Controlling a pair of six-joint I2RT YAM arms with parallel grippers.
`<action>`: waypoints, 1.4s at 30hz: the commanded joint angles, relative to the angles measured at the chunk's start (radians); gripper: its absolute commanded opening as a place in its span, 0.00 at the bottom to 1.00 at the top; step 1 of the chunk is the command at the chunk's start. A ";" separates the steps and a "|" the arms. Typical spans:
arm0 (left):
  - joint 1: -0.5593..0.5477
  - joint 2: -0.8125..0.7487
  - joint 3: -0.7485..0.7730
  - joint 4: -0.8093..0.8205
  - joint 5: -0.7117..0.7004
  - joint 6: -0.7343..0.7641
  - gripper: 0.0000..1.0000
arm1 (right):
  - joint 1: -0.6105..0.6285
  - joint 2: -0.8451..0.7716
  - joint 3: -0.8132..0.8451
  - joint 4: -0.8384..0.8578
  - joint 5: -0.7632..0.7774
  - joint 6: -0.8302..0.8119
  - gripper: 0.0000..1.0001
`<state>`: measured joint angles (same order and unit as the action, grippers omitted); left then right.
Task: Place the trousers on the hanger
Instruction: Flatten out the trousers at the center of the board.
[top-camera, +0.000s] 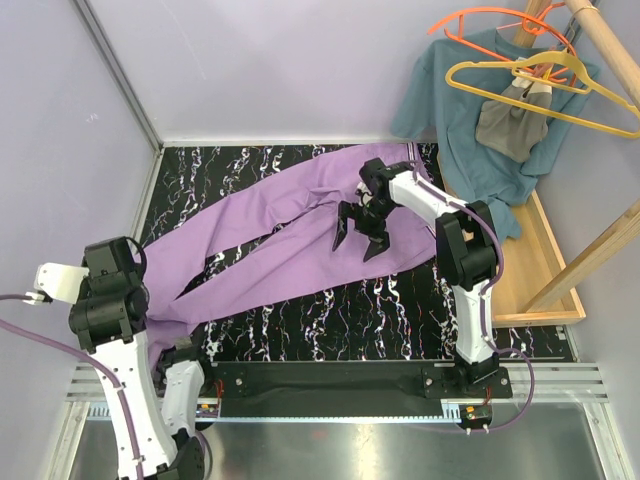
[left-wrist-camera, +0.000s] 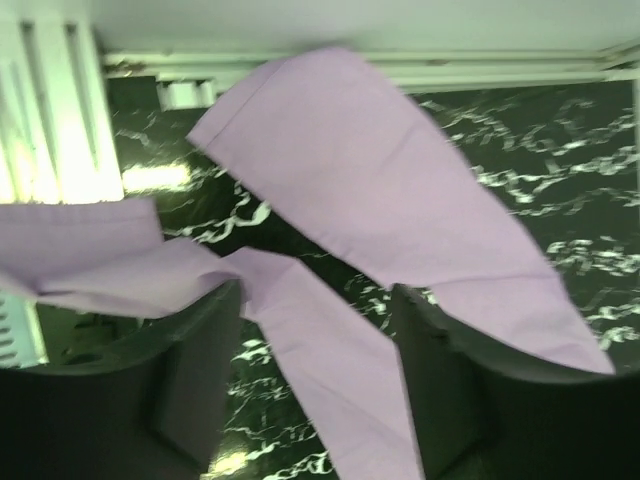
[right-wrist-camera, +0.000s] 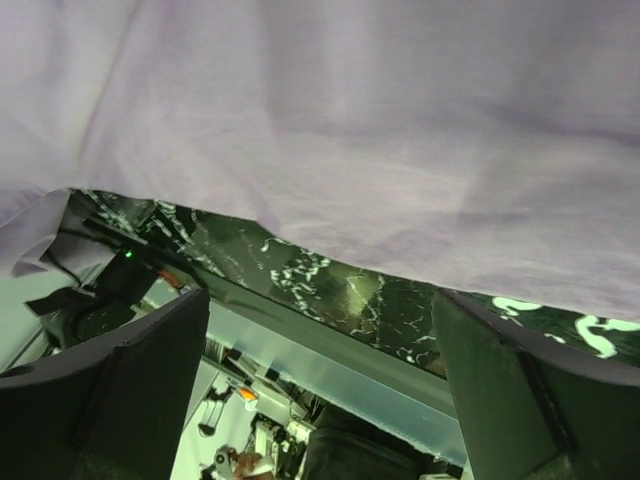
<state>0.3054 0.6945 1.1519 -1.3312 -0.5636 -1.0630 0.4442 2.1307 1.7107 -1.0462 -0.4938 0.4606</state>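
Observation:
The lilac trousers (top-camera: 290, 235) lie spread flat on the black marbled table (top-camera: 350, 320), waist at the back right and legs running toward the front left. My right gripper (top-camera: 355, 243) hangs open just above the upper part of the trousers; in the right wrist view it (right-wrist-camera: 320, 300) has nothing between its fingers and the cloth (right-wrist-camera: 380, 130) fills the top. My left gripper (left-wrist-camera: 315, 300) is at the leg ends, jaws apart, with a strip of the trousers (left-wrist-camera: 330, 370) lying loose between the fingers. The yellow hanger (top-camera: 590, 119) hangs on the rack at the back right.
An orange hanger (top-camera: 480, 15), a teal shirt (top-camera: 460, 120) and a small grey garment (top-camera: 510, 125) hang on the wooden rack beside the yellow hanger. The rack's wooden base (top-camera: 545, 280) borders the table's right side. Walls close in the back and left.

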 joint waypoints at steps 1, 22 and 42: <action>0.001 0.008 0.022 0.042 0.005 0.041 0.70 | 0.020 -0.017 0.067 0.020 -0.106 0.004 1.00; -0.097 0.253 0.186 0.233 0.514 0.302 0.55 | 0.117 0.193 0.142 0.114 0.365 0.081 0.38; -0.301 0.491 0.390 0.138 0.458 0.305 0.59 | 0.068 -0.009 0.353 0.067 0.133 -0.094 0.95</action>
<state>0.0071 1.1622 1.5040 -1.1603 -0.0803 -0.7746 0.3695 2.2490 2.0365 -1.0496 -0.0116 0.3973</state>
